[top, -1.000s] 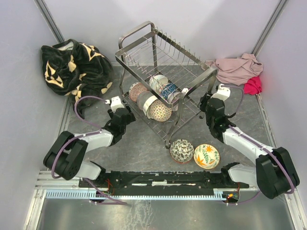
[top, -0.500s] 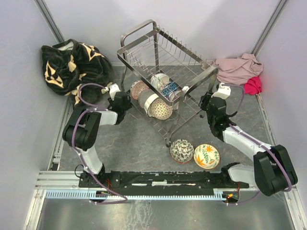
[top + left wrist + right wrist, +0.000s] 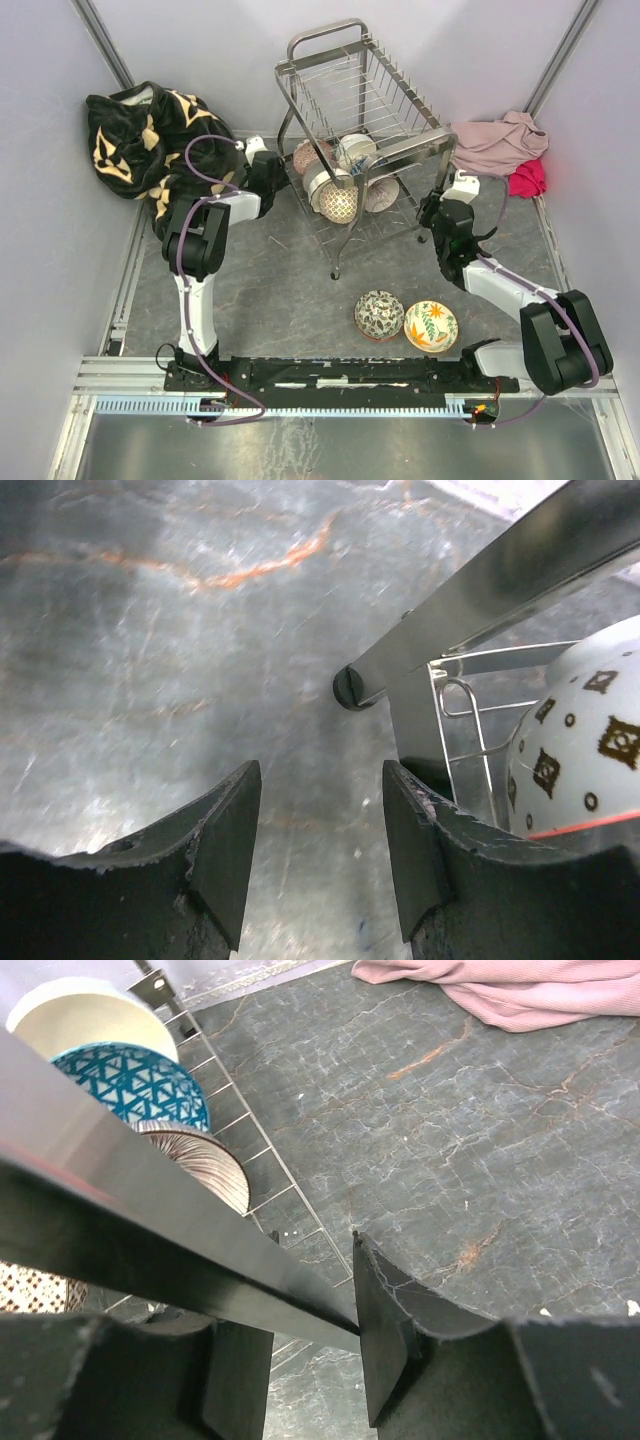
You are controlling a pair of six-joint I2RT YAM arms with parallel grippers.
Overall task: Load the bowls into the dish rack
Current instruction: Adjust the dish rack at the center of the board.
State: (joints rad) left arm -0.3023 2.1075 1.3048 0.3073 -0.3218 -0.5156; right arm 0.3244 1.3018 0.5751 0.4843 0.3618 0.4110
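1. Grey marbled tabletop (image 3: 280, 300), pale walls on three sides
2. Dish rack (image 3: 365, 110) now stands toward the far wall, right of centre. A second ago it sat nearer the middle and angled differently, so it has been swung round and pushed back
3. Rack is tall chrome wire in two tiers. Upper tier is bare; racked bowls (image 3: 340, 195) stand on edge in a cluster on the lower tier
4. Left gripper (image 3: 268, 170) is at the rack's left end, fingers apart with only tabletop between them. A black rack foot (image 3: 350, 688) lies just beyond, not held
5. Right gripper (image 3: 438, 208) is at the right end with a rack rail running between its jaws; pinched or merely straddled, cannot tell
6. Two loose bowls (image 3: 379, 314) sit side by side near the arm bases, well apart from the rack. Judged: loading unfinished, and the shift lengthens their carry
7. Black blanket (image 3: 150, 140) far left, pink cloth (image 3: 495, 140) far right
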